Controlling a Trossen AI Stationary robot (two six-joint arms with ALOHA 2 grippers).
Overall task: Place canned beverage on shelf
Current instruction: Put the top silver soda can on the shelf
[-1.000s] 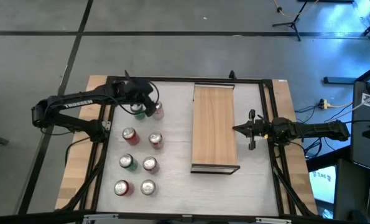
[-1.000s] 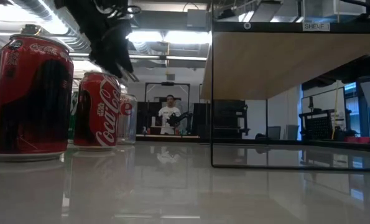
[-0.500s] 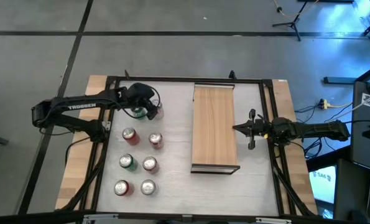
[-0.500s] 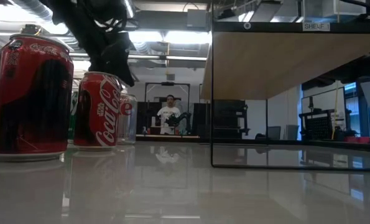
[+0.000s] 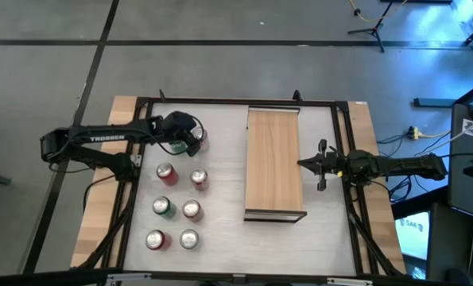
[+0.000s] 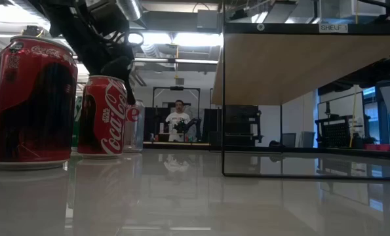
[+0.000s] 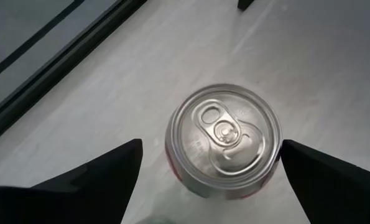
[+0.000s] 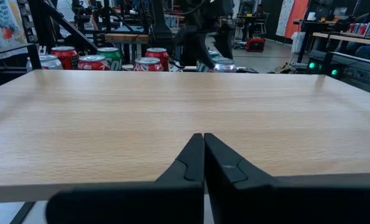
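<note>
Left gripper (image 7: 212,165) is over the far-row silver can (image 7: 224,142), fingers (image 7: 88,177) spread wide with one on each side of it, neither touching. The can stands upright on the white tabletop (image 5: 220,159), pull tab facing up. Just beside the fingers is a green can (image 5: 175,144), mostly under the wrist in the high view.

Nearer the table's front edge than the gripper are six more cans in three pairs: red (image 5: 166,173) and red (image 5: 199,179), green (image 5: 163,207) and red (image 5: 191,210), then the front pair (image 5: 172,239). Low view reads "Coca-Cola" on the closest can (image 6: 31,98) and on the next one (image 6: 106,117).

The shelf (image 5: 274,163) sits to the right of the cans, well apart from the left fingers, with nothing on the board. Frame label reads "SHELF 1" (image 6: 333,27).

Right gripper (image 8: 203,162) is parked just off the shelf's right edge, fingers pressed together, holding nothing.

A person (image 6: 179,120) stands in the room far behind.
</note>
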